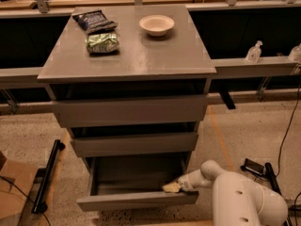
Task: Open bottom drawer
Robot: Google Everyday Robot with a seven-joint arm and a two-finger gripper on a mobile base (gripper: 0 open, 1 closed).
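The bottom drawer [136, 199] is the lowest of three grey drawers in the cabinet. It stands pulled out toward me, showing a shallow grey box with a bare floor [134, 185]. My gripper [172, 187] reaches in from the lower right on a white arm. It sits at the drawer's right end, just behind the front panel, touching its inner edge. The two wider drawer fronts [130, 111] above stay less far out.
On the cabinet top [155, 55] lie a white bowl [156, 24], a green snack bag [102, 42] and a dark blue bag [93, 20]. A black bar [47, 175] lies on the floor at left. Cables and a sanitiser bottle [254, 52] are at right.
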